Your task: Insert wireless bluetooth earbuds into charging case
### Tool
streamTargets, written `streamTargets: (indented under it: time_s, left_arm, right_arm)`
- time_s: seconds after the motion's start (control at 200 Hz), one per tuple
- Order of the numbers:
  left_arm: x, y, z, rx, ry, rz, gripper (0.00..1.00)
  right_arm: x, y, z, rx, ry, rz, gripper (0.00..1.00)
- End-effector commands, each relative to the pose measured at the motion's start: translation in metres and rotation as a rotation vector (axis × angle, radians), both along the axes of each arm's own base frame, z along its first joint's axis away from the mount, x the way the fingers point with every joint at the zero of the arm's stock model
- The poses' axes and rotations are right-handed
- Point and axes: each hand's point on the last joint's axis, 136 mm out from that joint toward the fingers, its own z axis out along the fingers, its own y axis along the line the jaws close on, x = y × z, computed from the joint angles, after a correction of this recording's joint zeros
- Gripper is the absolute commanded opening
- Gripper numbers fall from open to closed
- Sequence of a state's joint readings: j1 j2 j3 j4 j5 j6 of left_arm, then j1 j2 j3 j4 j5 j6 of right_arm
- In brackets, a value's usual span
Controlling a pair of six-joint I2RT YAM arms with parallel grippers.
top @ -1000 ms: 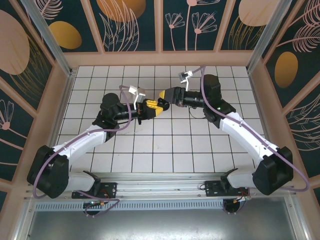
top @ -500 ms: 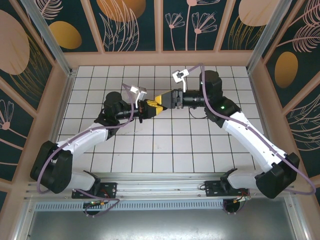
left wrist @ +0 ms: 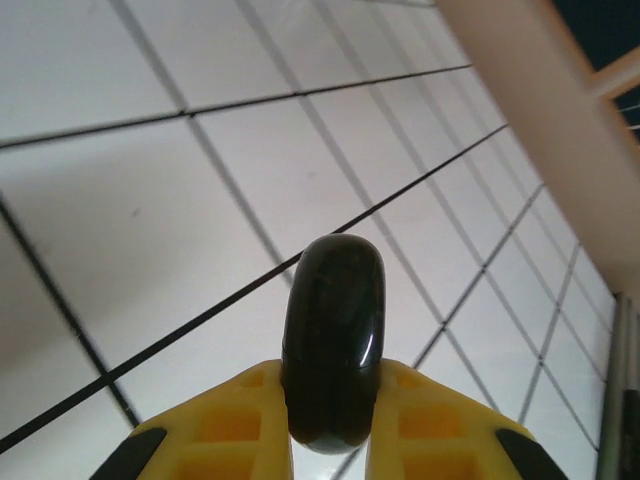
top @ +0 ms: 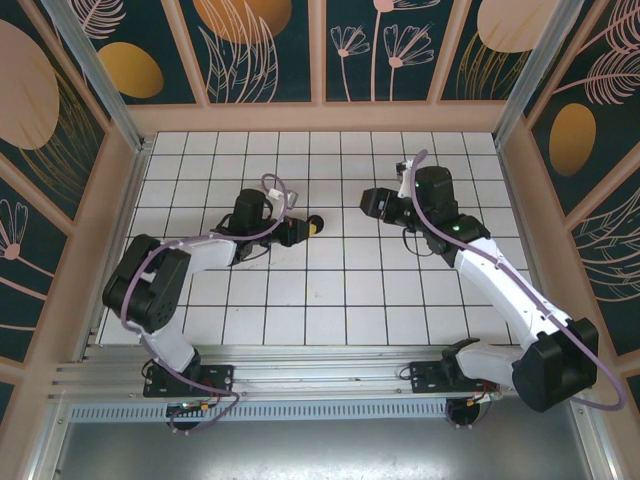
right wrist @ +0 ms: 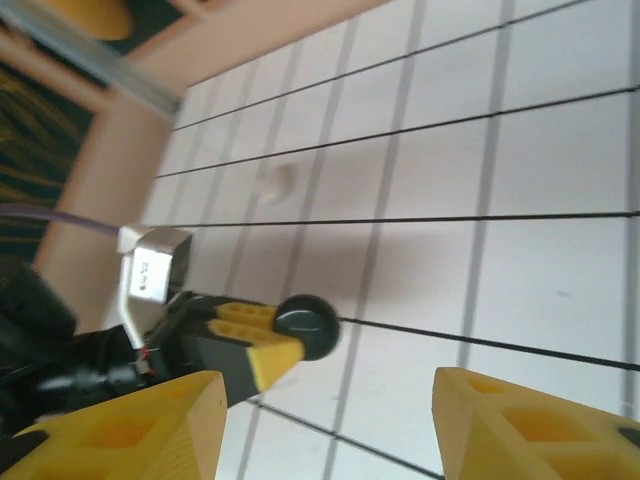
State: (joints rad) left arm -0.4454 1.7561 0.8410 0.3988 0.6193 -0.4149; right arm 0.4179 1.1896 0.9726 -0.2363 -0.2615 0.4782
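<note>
Firmly clamped, black charging case [left wrist: 333,320], in left end effector [left wrist: 333,388]

Yellow and black over a white grid

Yellow fingers [left wrist: 240,415] of the left tool [left wrist: 335,385] pinch a glossy black case [left wrist: 335,320]; beneath it, white counter [left wrist: 150,220] tiles with dark lines; right tool [right wrist: 328,392] also yellow.

**Top view:** bright, even overhead light falls on the white tiled desk [top: 330,300]. Focus is sharp throughout, with only faint, soft-edged shadows beside the arms.

**Left wrist view:** the glossy black charging case [left wrist: 335,340] carries a narrow white glint down its right side. The tiles behind it are slightly soft, and the grid lines converge steeply towards the far right.

**Right wrist view:** the picture is smeared overall. The yellow fingers [right wrist: 130,420] of the right pincer [right wrist: 330,400] are out of focus at the near edge, and a broad pale shadow crosses the tiles.
</note>
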Motion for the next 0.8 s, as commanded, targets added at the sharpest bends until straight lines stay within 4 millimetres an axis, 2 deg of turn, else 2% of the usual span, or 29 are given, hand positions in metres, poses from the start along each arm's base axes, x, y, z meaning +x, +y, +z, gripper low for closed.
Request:
streamTargets:
  time_s: [0.0, 0.2, 0.36, 0.45, 0.596, 0.731, 0.741, 0.766, 0.776, 0.796]
  left_arm:
    - [0.004, -0.002, -0.023, 0.045, 0.070, 0.044, 0.07]
    - [-0.012, -0.012, -0.054, 0.097, 0.141, 0.044, 0.16]
    - [-0.017, -0.008, -0.058, 0.136, 0.139, 0.070, 0.27]
    - [-0.014, 0.001, -0.056, 0.182, 0.117, 0.099, 0.38]
    - [-0.004, 0.013, -0.041, 0.268, 0.045, 0.138, 0.53]
    - [0.013, 0.025, -0.019, 0.383, -0.041, 0.157, 0.65]
    - [0.014, 0.027, -0.009, 0.380, -0.063, 0.163, 0.65]
    - [0.014, 0.032, -0.006, 0.405, -0.073, 0.170, 0.67]
    - [0.020, 0.031, 0.005, 0.401, -0.097, 0.177, 0.67]
    - [0.024, 0.033, 0.013, 0.412, -0.119, 0.185, 0.69]
  right_arm:
    - [0.014, -0.030, -0.016, -0.063, -0.006, -0.146, 0.59]
    - [0.020, -0.072, -0.037, -0.131, 0.000, -0.311, 0.65]
    - [0.025, -0.114, -0.047, -0.178, -0.020, -0.455, 0.72]
    - [0.028, -0.126, -0.051, -0.222, -0.092, -0.452, 0.75]
    - [0.028, -0.148, -0.059, -0.319, -0.202, -0.511, 0.85]
    - [0.026, -0.180, -0.071, -0.449, -0.253, -0.618, 0.96]
    - [0.026, -0.183, -0.072, -0.457, -0.255, -0.625, 0.97]
    - [0.025, -0.189, -0.075, -0.479, -0.259, -0.643, 0.99]
    - [0.025, -0.191, -0.076, -0.487, -0.263, -0.649, 0.99]
    - [0.025, -0.196, -0.079, -0.502, -0.264, -0.662, 0.99]
